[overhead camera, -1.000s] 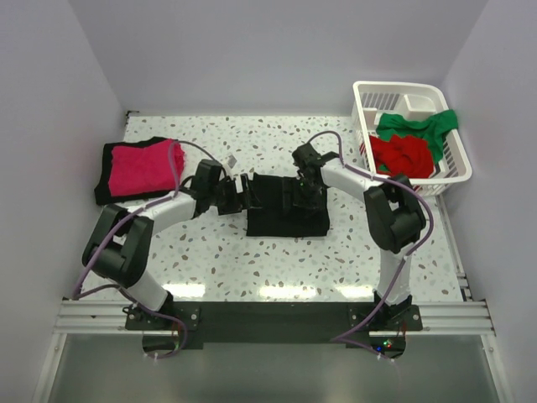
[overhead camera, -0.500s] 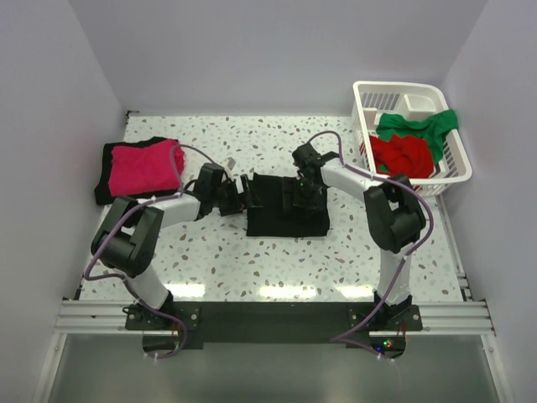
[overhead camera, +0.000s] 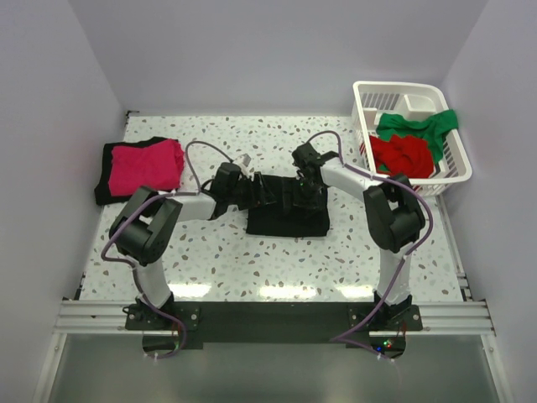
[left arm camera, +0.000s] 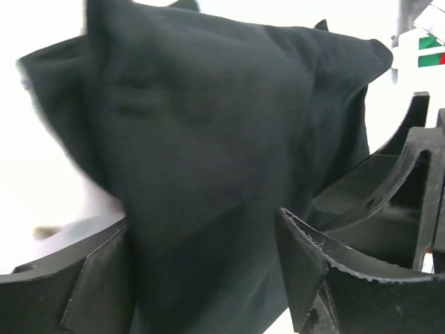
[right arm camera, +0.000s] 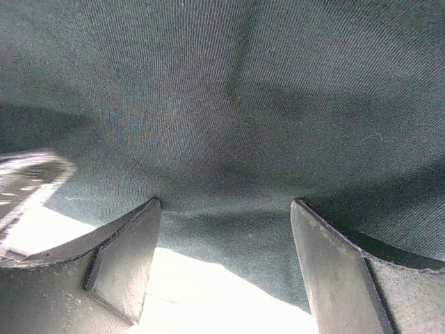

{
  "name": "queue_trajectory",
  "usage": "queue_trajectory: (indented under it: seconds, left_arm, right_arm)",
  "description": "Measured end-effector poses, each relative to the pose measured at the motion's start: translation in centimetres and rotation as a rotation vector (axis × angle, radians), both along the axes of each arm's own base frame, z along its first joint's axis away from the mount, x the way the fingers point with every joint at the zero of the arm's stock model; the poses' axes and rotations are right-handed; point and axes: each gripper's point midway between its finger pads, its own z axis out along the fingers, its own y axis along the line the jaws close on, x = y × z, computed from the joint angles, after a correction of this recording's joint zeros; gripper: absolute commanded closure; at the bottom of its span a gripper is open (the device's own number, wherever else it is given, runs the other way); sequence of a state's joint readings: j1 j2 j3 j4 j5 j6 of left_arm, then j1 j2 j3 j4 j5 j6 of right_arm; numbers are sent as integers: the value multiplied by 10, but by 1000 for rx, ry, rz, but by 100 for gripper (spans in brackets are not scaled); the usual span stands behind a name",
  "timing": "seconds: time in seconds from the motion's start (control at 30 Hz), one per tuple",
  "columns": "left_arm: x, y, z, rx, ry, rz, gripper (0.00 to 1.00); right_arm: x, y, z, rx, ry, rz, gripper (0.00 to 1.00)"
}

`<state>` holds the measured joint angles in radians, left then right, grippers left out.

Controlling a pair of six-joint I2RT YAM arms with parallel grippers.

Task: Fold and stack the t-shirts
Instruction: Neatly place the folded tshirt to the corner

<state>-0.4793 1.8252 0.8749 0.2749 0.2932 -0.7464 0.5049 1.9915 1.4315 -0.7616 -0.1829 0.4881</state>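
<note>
1. Top view: the black shirt (overhead camera: 285,220) lies folded in the middle of the counter (overhead camera: 252,260), between the two arms. The left gripper (overhead camera: 260,191) is at its left edge. The right gripper (overhead camera: 304,196) is down on its top, probably to pin the cloth so a fold brought in from the left does not drag the whole shirt.
2. Top view, far left: a folded pink shirt (overhead camera: 147,164) sits on a folded dark shirt (overhead camera: 105,180), well apart from the black shirt. This looks like the stack the black shirt is meant for.
3. Top view, far right: the white basket (overhead camera: 394,85) holds a crumpled red shirt (overhead camera: 401,155). A green shirt (overhead camera: 417,124) lies behind it, with one end hanging over the rim. Neither is folded, so I judge the task to be about half done.
4. Left wrist view: a thick bunch of the black shirt (left arm camera: 208,139) fills the gap between the left gripper's (left arm camera: 205,278) fingers. They are still wide open and closing on it, and the cloth still lies on the bright counter.
5. Right wrist view: the right gripper (right arm camera: 226,240) is spread wide and grips nothing. The black shirt (right arm camera: 229,104) lies flat just past its fingertips. They appear to touch the cloth, but whether they press on it cannot be told.
</note>
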Motion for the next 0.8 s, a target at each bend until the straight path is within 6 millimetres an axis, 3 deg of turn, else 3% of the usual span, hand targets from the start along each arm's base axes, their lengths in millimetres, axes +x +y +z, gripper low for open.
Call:
queue_trajectory:
  seconds: [0.13,0.23,0.27,0.33,0.6,0.8]
  left_arm:
    - [1,-20,-3,4,-7,-27,39]
    - [1,-25,-9,17,11,-18,70]
    - [1,-24,-13,27,22,-12,87]
    - [1,-21,-17,52,43,4,99]
    - [4,-14,-15,211,67,12,100]
    - [9,20,-12,460,44,-4,100]
  right_arm:
    - [0,0,0,0,0,3,21]
    - [-1,0,0,1,2,5,21]
    - [-1,0,0,0,4,5,20]
    - [-2,0,0,2,5,8,20]
    - [-3,1,3,11,9,27,16]
    - [-11,-6,13,-20,18,53,15]
